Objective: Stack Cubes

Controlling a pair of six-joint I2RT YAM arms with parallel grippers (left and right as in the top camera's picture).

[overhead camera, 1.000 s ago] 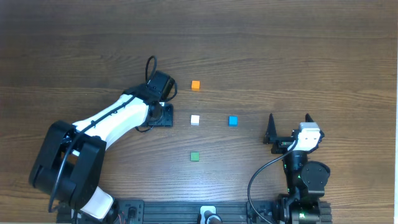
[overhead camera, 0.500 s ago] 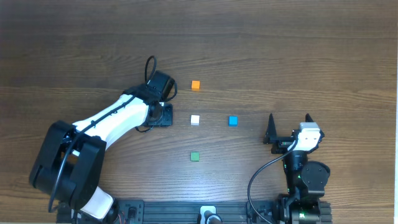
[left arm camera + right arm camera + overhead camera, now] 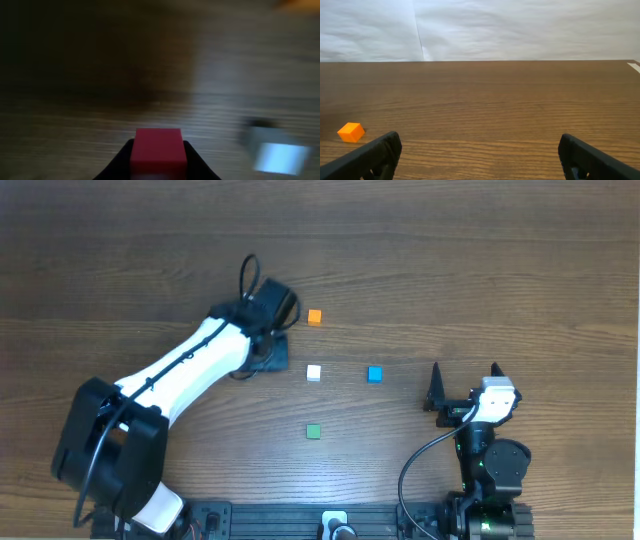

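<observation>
Left gripper (image 3: 158,169) clamped on a small red cube (image 3: 158,145), one finger on each side. Pale blurred block just beside it is probably the small white cube (image 3: 276,152). Small orange cube (image 3: 315,316) near that gripper. Small green cube (image 3: 313,432) and small blue cube (image 3: 375,373) lie between the grippers on the brown wooden table (image 3: 480,250). Right gripper (image 3: 466,383) is wide open and empty, with the blue one nearest.

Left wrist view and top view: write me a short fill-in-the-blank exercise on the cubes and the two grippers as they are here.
The held cube in the left gripper is ____ in colour.
The right gripper, by its base, has its jaws ____.
Loose on the table lie ____ others: orange cube, white cube, blue cube, green cube.
Missing words: red; open; four.
</observation>
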